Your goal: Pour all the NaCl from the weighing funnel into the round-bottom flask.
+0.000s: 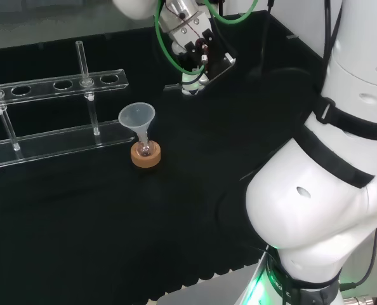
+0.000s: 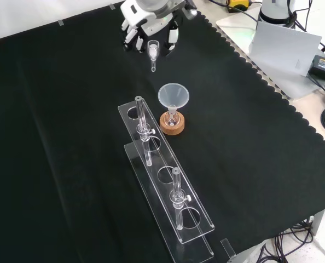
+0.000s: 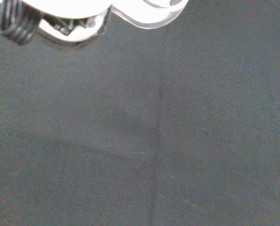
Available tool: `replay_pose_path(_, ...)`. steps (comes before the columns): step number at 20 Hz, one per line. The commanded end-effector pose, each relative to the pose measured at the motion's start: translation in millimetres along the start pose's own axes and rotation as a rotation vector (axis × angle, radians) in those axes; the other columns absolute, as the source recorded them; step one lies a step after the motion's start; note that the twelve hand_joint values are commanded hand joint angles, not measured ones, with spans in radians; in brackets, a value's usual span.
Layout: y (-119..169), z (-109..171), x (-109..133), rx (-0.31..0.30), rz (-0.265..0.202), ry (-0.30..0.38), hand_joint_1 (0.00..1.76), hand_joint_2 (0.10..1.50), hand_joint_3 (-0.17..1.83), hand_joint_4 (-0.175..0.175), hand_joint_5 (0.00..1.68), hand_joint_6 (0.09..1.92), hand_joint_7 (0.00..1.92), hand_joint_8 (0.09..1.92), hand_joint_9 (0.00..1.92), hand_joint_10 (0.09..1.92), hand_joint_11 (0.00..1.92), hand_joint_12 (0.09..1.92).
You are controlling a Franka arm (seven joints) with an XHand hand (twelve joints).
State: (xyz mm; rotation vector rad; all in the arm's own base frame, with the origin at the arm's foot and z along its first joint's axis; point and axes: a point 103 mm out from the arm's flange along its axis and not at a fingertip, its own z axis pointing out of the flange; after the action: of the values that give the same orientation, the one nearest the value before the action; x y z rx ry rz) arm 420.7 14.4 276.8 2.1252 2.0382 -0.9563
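- Weighing funnel [image 2: 153, 53]: small clear piece at about twelve o'clock on the cloth in the front view, cup end up, thin stem pointing down toward the cloth, sitting between the fingers of the hand [image 2: 146, 24]; contents too small to tell
- Round-bottom flask [image 2: 172, 116]: small clear bulb, upright on a cork ring [image 2: 172, 125], a wide translucent funnel [image 2: 173, 96] seated in its neck; it stands near centre, at six o'clock from the weighing funnel and well apart from it
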Motion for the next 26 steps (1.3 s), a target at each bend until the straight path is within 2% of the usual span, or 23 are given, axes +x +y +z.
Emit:
replay_pose_path(1,-26,-9,15,0.007,-0.001,-0.022,1.13,0.62,0.67,0.175,1.35,0.54,0.48,0.59,0.83,0.36,0.59,1.19)
replay_pose_path(8,-34,-9,21,0.014,-0.005,-0.029,1.13,0.62,0.67,0.175,1.35,0.54,0.48,0.59,0.83,0.36,0.59,1.19)
replay_pose_path(13,-40,-11,36,0.021,-0.015,-0.045,1.14,0.62,0.67,0.175,1.35,0.54,0.48,0.59,0.83,0.36,0.59,1.19)
replay_pose_path(20,-30,-26,55,0.028,-0.042,-0.070,1.14,0.62,0.67,0.175,1.35,0.54,0.48,0.59,0.82,0.36,0.59,1.19)
replay_pose_path(26,-20,-32,68,0.061,-0.053,-0.124,1.14,0.62,0.67,0.175,1.35,0.53,0.47,0.59,0.82,0.37,0.59,1.20)
